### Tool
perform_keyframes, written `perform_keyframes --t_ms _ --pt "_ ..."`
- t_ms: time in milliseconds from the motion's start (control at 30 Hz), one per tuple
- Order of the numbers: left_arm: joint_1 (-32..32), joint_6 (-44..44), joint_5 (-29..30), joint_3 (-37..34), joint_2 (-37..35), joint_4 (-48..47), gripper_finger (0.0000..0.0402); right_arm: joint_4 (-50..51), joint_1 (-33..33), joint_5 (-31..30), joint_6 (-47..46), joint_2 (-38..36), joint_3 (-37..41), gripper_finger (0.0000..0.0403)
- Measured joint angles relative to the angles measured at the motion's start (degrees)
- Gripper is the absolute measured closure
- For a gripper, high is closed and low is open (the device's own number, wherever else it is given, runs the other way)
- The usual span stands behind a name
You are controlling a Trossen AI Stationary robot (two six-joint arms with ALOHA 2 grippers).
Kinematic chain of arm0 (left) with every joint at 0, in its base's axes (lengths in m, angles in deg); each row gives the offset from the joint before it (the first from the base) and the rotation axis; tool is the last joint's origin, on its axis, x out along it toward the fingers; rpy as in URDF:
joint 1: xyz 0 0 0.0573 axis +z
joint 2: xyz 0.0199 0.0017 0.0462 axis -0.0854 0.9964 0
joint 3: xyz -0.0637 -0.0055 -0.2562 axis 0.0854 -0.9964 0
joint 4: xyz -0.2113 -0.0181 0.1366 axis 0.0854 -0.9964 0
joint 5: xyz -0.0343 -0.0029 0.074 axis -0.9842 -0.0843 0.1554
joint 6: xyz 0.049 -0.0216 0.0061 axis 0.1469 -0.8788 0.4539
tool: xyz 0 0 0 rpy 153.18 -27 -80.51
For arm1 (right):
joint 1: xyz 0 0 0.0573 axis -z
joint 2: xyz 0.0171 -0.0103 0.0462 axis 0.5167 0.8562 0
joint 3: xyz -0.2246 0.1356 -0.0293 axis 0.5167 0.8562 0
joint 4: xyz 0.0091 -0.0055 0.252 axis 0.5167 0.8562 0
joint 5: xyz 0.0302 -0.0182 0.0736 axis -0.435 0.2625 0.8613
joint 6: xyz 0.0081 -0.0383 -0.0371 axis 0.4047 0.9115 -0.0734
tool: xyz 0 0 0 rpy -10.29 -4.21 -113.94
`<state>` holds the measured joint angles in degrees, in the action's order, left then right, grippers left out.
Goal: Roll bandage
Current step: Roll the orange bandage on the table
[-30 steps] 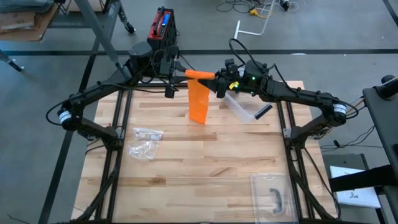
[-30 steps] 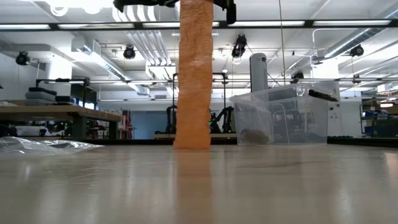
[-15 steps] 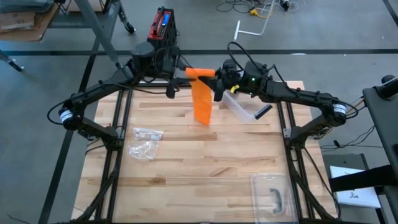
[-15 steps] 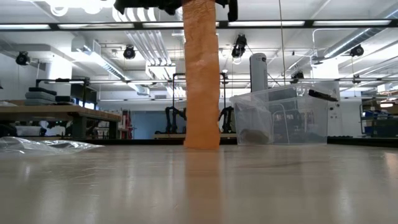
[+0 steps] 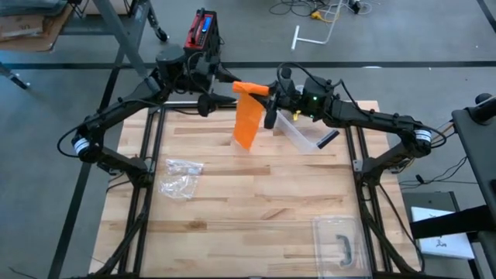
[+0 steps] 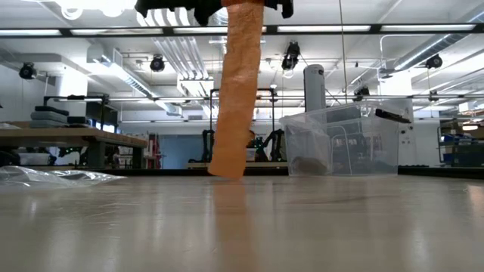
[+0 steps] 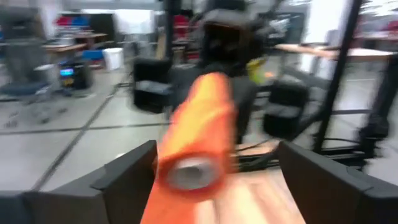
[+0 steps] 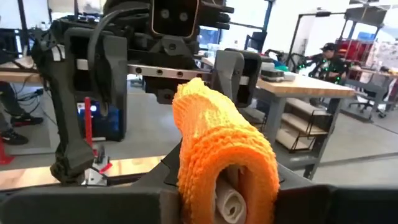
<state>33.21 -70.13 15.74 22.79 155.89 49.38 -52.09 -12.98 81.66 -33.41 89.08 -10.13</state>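
Orange bandage [image 5: 248, 116]: upper centre, roll end aloft, tail hanging to table [image 5: 256, 194].
My right gripper [image 5: 271, 105]: clamped on roll.
My left gripper [image 5: 208, 91]: fingers apart, clear of the roll.
Technique: I should regrip squarely, keep tail taut.

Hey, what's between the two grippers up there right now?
The rolled end of the orange bandage. In the high view it sits between the open left gripper and the right gripper, which grips it; its loose tail hangs down toward the table.
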Motion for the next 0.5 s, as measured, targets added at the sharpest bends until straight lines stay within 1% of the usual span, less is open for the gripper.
perform_keyframes --t_ms 100,200,267,400,500 --pt "0.04 -0.38 -3.34 0.93 0.02 -0.17 0.0067 -0.13 -0.11 -1.04 0.44 -0.07 0.00 0.0323" --pt "-0.07 2.57 -0.98 1.41 0.07 -0.05 0.0063 -0.21 -0.29 -0.84 1.37 -0.04 0.00 0.0322" --pt "-0.18 4.13 -0.56 1.81 0.79 0.22 0.0065 -0.31 -0.51 -0.09 2.49 -0.04 0.00 0.0323" --pt "-0.17 4.69 -1.66 2.93 3.13 -0.07 0.0079 -1.43 -1.09 0.47 3.22 -0.02 0.00 0.0325" --pt "-0.20 6.16 -2.29 3.46 4.74 0.48 0.0099 -1.67 -1.11 0.43 3.29 -0.02 0.00 0.0326"
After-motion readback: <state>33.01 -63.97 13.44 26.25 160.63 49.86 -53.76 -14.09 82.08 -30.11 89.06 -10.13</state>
